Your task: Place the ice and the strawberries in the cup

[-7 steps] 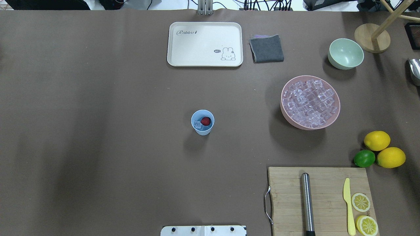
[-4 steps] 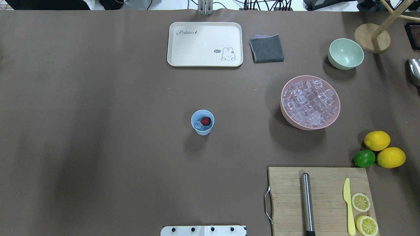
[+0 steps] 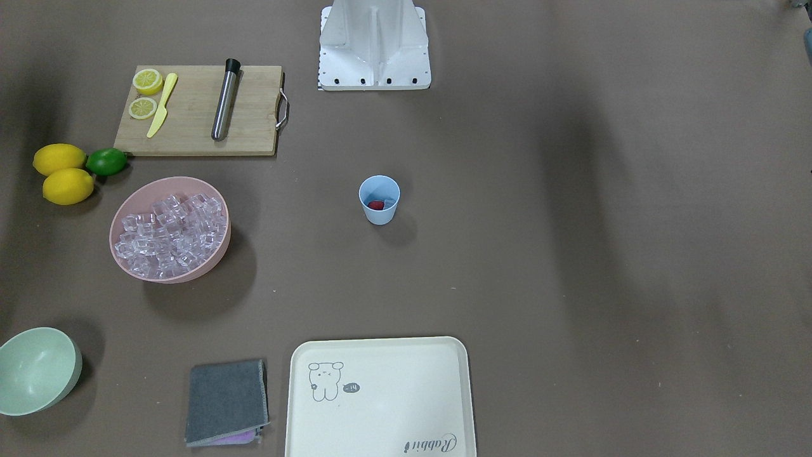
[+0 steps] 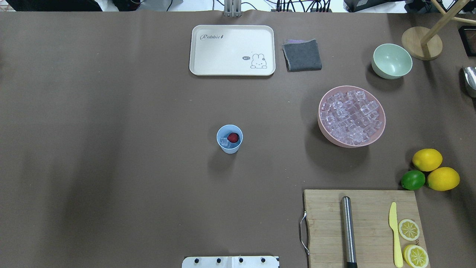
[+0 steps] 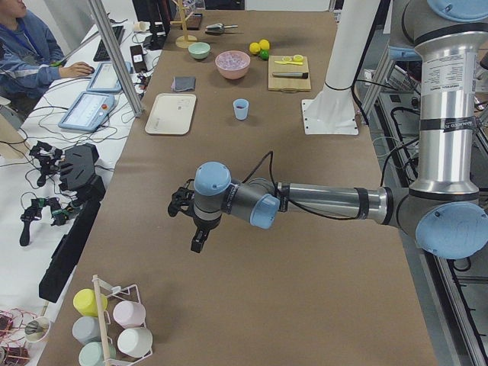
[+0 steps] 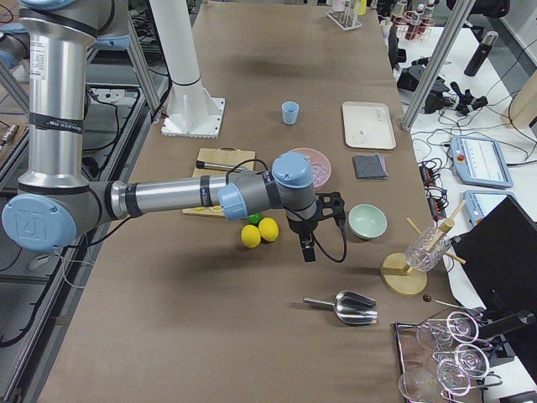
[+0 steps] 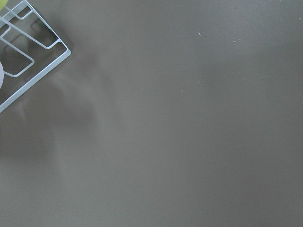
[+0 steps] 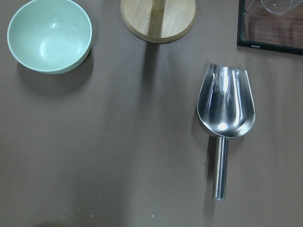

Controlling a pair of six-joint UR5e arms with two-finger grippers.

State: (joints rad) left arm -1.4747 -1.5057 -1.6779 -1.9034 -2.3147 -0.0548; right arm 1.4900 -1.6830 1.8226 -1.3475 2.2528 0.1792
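Note:
The light blue cup [image 4: 230, 147] stands upright mid-table, also in the front view [image 3: 379, 214]. Inside it lie the red strawberry [image 4: 233, 137] and a clear ice cube [image 4: 224, 141]. More ice [image 4: 351, 116] fills the pink bowl [image 4: 324, 131] to the right. Neither gripper shows in the overhead or front views. My left gripper [image 5: 197, 236] hangs over bare table far from the cup, seen only in the exterior left view. My right gripper [image 6: 306, 250] hangs near the pale green bowl, seen only in the exterior right view. Both are open.
A cream tray [image 4: 232, 50] and grey cloth [image 4: 302, 55] lie at the back. Pale green bowl [image 4: 391, 60], two lemons [image 4: 427, 159], lime [image 4: 412, 179] and cutting board [image 4: 327, 227] sit on the right. A metal scoop [image 8: 225, 106] lies under the right wrist.

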